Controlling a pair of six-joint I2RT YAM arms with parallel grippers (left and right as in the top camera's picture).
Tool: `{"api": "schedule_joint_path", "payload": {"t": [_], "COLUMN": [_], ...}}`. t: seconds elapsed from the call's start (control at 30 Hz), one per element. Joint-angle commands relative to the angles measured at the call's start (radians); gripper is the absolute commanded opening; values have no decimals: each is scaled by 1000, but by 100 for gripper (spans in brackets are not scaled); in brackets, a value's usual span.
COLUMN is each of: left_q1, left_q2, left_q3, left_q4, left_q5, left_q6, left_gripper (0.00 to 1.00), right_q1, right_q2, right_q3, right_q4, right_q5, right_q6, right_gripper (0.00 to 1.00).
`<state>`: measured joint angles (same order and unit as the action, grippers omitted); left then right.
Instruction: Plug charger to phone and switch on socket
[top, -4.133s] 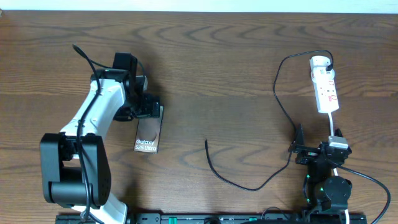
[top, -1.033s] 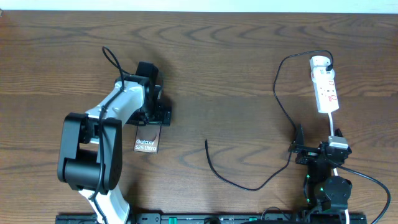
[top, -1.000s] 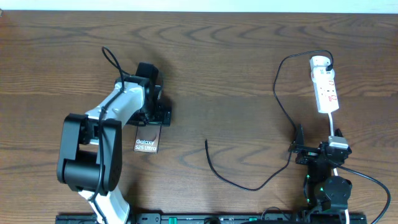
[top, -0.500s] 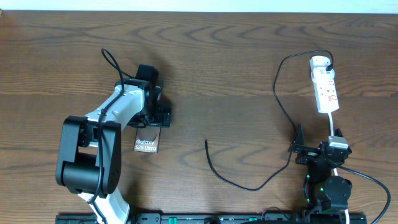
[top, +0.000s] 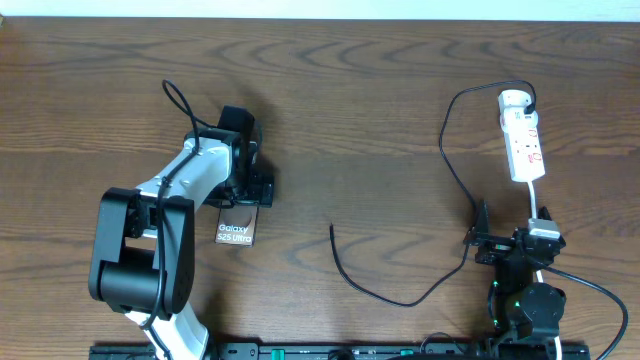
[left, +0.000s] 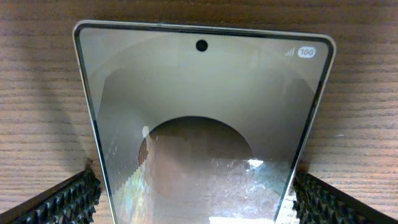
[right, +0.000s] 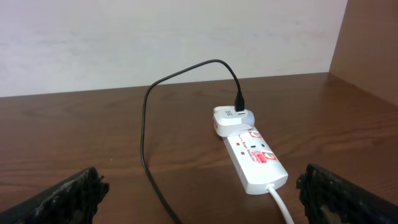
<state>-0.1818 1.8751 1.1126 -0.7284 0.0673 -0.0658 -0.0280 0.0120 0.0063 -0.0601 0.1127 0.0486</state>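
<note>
The phone (top: 237, 227) lies flat on the table, text up. In the left wrist view the phone (left: 199, 118) fills the frame with its far end away from me. My left gripper (top: 245, 192) sits over its far end, and its open fingers (left: 196, 200) straddle both long edges. The charger cable (top: 400, 299) runs from its free tip (top: 332, 228) on the table in a loop to the white adapter (top: 514, 99), plugged into the far end of the socket (top: 526, 142). My right gripper (right: 199, 194) is open and empty, short of the socket (right: 258, 158) and cable (right: 145, 127).
The socket's thick white lead (top: 534, 196) runs toward the right arm's base (top: 528, 300). The left arm (top: 150, 230) lies across the table's left side. A pale wall (right: 155, 37) stands behind the table.
Over the last four seconds the left arm swung right and the gripper settled squarely over the phone's far end. In the last second it barely shifted. The right arm and cable stayed still.
</note>
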Motion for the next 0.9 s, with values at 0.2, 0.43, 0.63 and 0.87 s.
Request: {"api": "schedule_joint_path", "payload": {"t": [0.2, 0.43, 0.63, 0.87], "left_q1": [2, 2, 2, 2], "left_q2": [56, 56, 56, 56], "left_q3": [-72, -75, -75, -75], "left_q4": [-23, -26, -6, 12], "left_q5": [76, 79, 78, 79], "left_q6": [-26, -6, 13, 13], "left_gripper": [98, 98, 98, 99], "right_q1": [-5, -5, -5, -5], "right_q2": [-5, -5, -5, -5], "right_q3": [-1, -1, -1, -1], "right_q4": [-4, -4, -4, -4], "right_q5": [9, 9, 9, 9], "right_q6": [-1, -1, -1, -1], "right_gripper": [99, 99, 99, 99]}}
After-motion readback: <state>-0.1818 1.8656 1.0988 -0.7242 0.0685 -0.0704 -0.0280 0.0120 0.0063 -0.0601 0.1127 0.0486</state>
